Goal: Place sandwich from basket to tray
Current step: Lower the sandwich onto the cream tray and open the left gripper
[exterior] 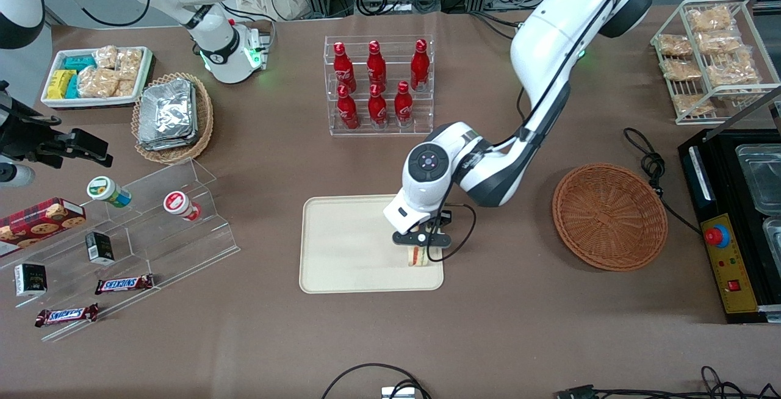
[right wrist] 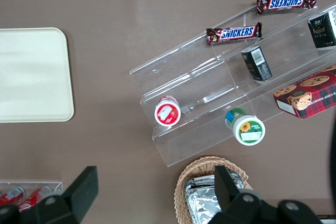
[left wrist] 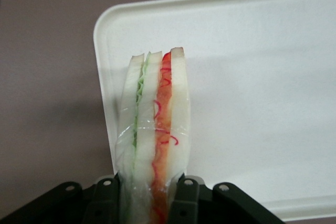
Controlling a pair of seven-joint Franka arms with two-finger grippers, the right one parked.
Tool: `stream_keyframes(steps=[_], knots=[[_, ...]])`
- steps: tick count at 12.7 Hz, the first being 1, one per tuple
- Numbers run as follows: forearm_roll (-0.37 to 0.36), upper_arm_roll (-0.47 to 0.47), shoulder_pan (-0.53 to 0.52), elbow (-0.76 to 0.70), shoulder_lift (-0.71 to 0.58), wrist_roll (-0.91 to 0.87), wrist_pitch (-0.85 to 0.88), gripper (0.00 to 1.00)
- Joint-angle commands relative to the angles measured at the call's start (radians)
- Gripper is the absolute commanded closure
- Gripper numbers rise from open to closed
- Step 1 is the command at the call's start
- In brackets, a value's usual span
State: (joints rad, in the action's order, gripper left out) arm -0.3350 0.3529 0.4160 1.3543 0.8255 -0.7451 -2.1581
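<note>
Sandwich (left wrist: pixel 155 129) clamped between the gripper (exterior: pixel 421 239) fingers (left wrist: pixel 181 198): a wrapped triangular wedge, cream bread with a green layer and a red-orange layer showing on its edge. Fingers press the two flat bread faces, so the filling edge faces the wrist camera.

Position: gripper sits over the tray (exterior: pixel 341 246), at the corner nearest the front camera on the working arm's end. In the front view the sandwich (exterior: pixel 416 257) hangs straight below the fingers, just inside the tray rim. Whether its lower edge is touching the tray floor or just above it, cannot tell.

Key relation: the wedge's long axis runs straight out from between the fingers, standing on edge rather than lying flat. In the wrist view it lies along the tray's short rim (left wrist: pixel 105 103), close to the rounded corner, with most of the bare tray to one side.

Basket (exterior: pixel 609 216), reddish-brown wicker, holds nothing and sits well apart toward the working arm's end of the table.

Judgement: carry is done or nearly so; any lowering still needed and release are what remain. Placement is close to the rim, so a standing wedge could tip toward the edge once let go.
</note>
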Motion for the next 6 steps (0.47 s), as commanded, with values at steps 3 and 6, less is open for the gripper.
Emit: stream_keyframes(steps=[3,6], knots=[[-0.027,-0.008,0.027,-0.041,0.040,-0.013,0.006,0.68],[-0.029,-0.008,0.029,-0.040,0.049,-0.013,0.006,0.56]])
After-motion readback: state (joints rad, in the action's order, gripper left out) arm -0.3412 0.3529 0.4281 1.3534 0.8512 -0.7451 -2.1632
